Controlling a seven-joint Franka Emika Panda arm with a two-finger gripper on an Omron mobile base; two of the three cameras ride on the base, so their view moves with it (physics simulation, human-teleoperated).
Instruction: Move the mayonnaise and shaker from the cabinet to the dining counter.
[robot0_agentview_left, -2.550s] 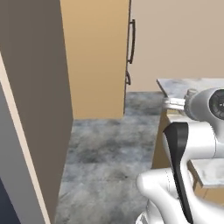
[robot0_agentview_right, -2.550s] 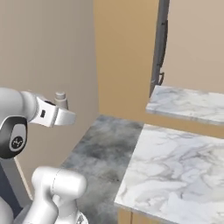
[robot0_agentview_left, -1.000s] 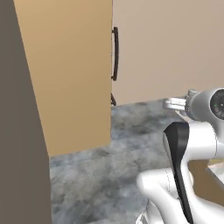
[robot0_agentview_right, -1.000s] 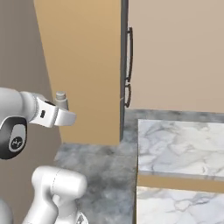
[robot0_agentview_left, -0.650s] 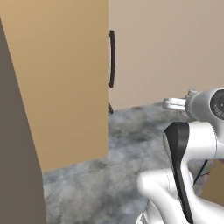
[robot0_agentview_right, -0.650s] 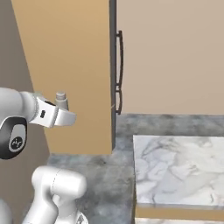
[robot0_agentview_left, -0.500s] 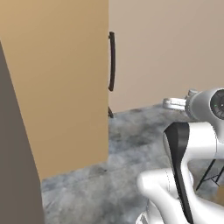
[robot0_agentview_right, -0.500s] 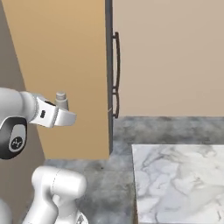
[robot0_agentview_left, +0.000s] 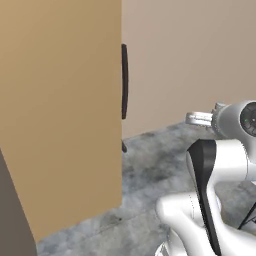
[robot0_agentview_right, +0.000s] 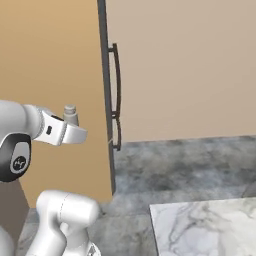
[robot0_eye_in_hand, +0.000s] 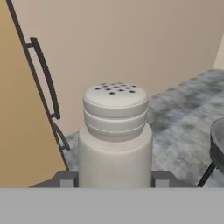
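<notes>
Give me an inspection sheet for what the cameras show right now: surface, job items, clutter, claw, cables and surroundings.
Surface: corner of a white-grey marble counter top at the lower right of the right base view, bare where it shows.
Job's things: shaker upright between the claw's finger tips, pale, perforated top; mayonnaise nothing seen.
Clutter: nothing seen.
Claw: claw shut on the shaker, one finger tip on each side of it.
Cables: nothing seen.
Surroundings: tall tan wooden panel with dark bar handles along its edge, beige wall, mottled grey floor, part of a round dark stool on thin legs.
</notes>
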